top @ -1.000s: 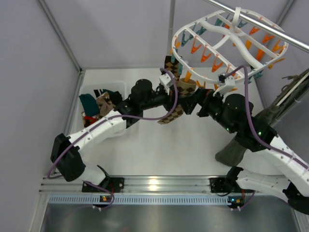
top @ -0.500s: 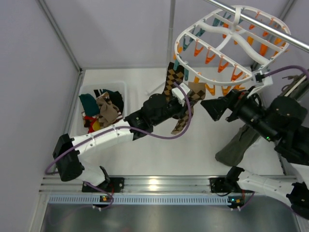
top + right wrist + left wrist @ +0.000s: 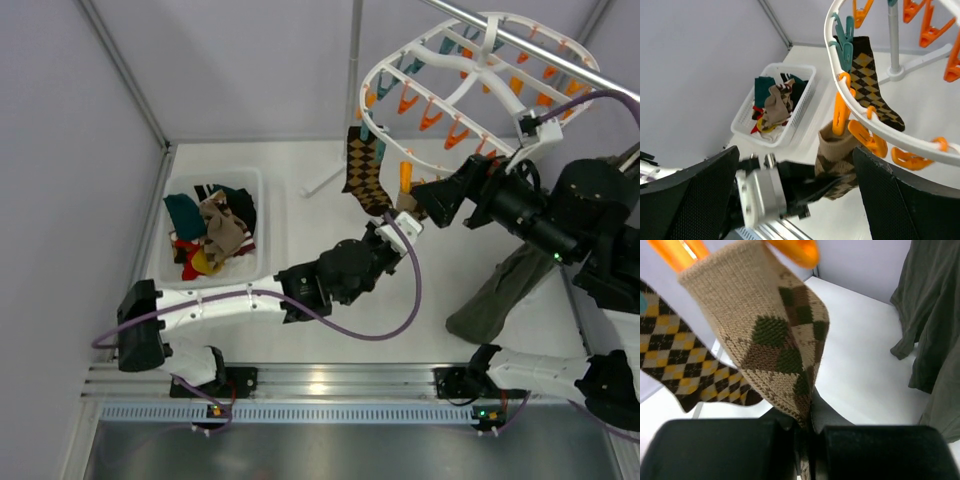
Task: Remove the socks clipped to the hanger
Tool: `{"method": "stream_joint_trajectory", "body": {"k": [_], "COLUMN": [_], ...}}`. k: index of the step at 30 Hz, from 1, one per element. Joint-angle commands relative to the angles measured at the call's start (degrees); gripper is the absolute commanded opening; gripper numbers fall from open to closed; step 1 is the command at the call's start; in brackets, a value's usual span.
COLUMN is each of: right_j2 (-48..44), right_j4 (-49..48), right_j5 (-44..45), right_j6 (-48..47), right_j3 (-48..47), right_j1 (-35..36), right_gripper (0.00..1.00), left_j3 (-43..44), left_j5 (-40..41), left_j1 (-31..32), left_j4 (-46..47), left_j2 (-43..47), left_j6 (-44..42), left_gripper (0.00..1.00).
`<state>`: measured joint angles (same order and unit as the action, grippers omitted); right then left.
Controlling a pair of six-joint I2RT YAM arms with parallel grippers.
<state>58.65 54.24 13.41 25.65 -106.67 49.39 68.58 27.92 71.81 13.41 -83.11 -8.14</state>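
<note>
"What's going on over the white table point(image 3: 420, 330)?"

"The left gripper point(image 3: 807, 440) is pinching the lower end of the tan argyle sock point(image 3: 765, 340), which is hanging from an orange clip point(image 3: 839, 115) on the hanger point(image 3: 478, 62)."

"And the right gripper point(image 3: 428, 203)?"

"It's hovering just beside, fingers point(image 3: 695, 200) spread apart. A yellow argyle sock point(image 3: 362, 170) is dangling behind, and loose socks point(image 3: 210, 225) are lying in the basket point(image 3: 265, 215) by the grey wall point(image 3: 230, 70)."
</note>
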Motion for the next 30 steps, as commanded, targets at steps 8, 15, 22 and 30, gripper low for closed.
{"method": "stream_joint_trajectory", "body": {"k": [8,15,22,30], "right_j2": [8.05,14.38,14.82,16.05], "right_j4": [10.61,21.69,25.47,31.54], "right_j5": [2.84,10.93,16.2,20.95], "right_j6": [-3.24,-4.56,-3.33,-2.8], "right_j3": [-11.51,-21.03,-21.12,-20.33], "right_j1": [-0.52,-0.52,-0.52,0.97], "right_gripper": [0.89,0.84,0.75,0.68], "left_j3": [9.46,16.67,21.24,26.08], "left_j5": [19.36,25.33,28.67,29.47], "left_j1": [9.93,10.45,10.45,10.45], "left_j4": [3.73,3.82,4.17,4.26], "left_j2": [-10.13,-16.81,-21.82,-26.48], "left_j6": [-13.12,-19.1,-21.74,-24.9], "left_gripper": [0.0,0.0,0.0,0.0]}}
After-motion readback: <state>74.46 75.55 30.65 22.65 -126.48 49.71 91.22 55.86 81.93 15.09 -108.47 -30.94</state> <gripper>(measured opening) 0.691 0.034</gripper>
